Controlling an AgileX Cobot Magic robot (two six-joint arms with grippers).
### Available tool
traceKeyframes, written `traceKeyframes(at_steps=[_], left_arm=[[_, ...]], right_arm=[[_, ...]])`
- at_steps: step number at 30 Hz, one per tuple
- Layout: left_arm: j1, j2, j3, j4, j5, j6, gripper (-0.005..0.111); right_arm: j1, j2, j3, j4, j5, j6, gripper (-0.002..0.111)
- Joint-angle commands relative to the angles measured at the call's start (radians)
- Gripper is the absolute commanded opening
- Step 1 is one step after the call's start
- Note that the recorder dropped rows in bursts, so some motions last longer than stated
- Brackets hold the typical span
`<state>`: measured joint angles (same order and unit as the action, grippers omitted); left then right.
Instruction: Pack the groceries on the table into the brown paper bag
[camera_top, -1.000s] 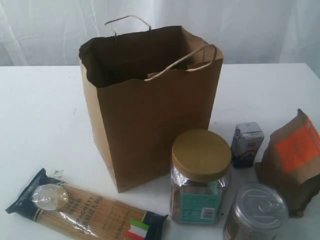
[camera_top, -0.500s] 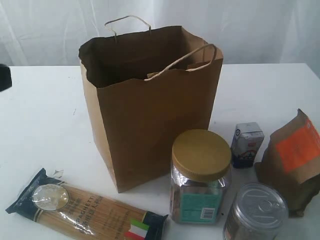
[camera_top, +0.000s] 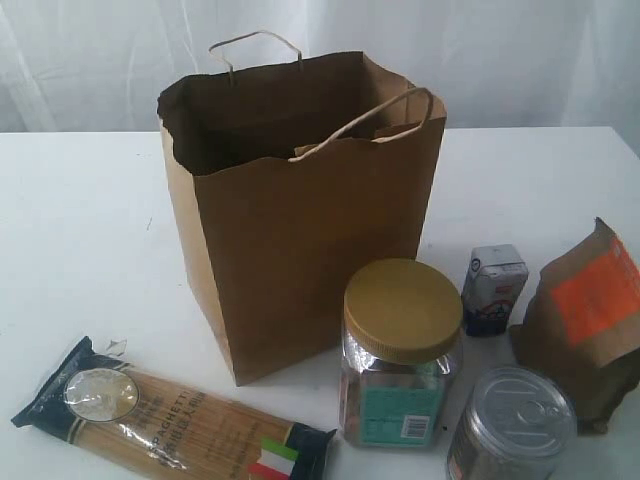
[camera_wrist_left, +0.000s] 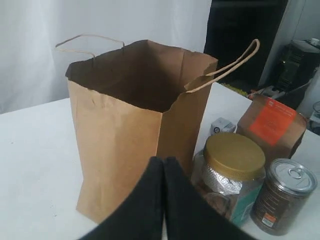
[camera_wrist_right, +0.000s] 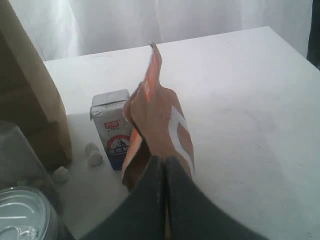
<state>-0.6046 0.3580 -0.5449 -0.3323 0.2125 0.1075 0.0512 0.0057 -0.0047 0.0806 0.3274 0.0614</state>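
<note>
- The brown paper bag (camera_top: 300, 230) stands upright and open-mouthed at the centre of the white desk (camera_top: 80, 230). No grocery shows inside it.
- A dark shape that sat at the exterior view's 9 o'clock edge half a second ago is gone. Neither arm appears in that view now.
- Nothing else has shifted. From the bag, the spaghetti pack (camera_top: 170, 420) lies at 7 o'clock. The gold-lidded clear jar (camera_top: 400, 350) and silver tin can (camera_top: 512, 425) are at 5, and the small white-blue carton (camera_top: 493, 288) and brown pouch (camera_top: 585, 320) are near 4.
- The left end effector (camera_wrist_left: 164, 162) has its fingers pressed together, empty, facing the bag.
- The right end effector (camera_wrist_right: 163, 162) is likewise closed and empty, lined up on the pouch.
- By this evidence, packing has not started: five items wait outside, and the right arm looks best placed to begin.
</note>
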Motion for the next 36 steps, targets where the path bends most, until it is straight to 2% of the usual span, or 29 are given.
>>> traceKeyframes(at_steps=[1,8,36], left_arm=[[-0.005,-0.032,0.042,-0.004,0.003,0.001,0.000],[-0.005,-0.032,0.077,-0.010,0.103,-0.027,0.000],[-0.005,-0.032,0.077,0.011,0.095,0.027,0.000]], right_arm=[[0.001,-0.006,0.005,-0.003,-0.013,0.001,0.000],[0.001,-0.006,0.005,-0.003,-0.013,0.001,0.000],[0.001,-0.006,0.005,-0.003,-0.013,0.022,0.000]])
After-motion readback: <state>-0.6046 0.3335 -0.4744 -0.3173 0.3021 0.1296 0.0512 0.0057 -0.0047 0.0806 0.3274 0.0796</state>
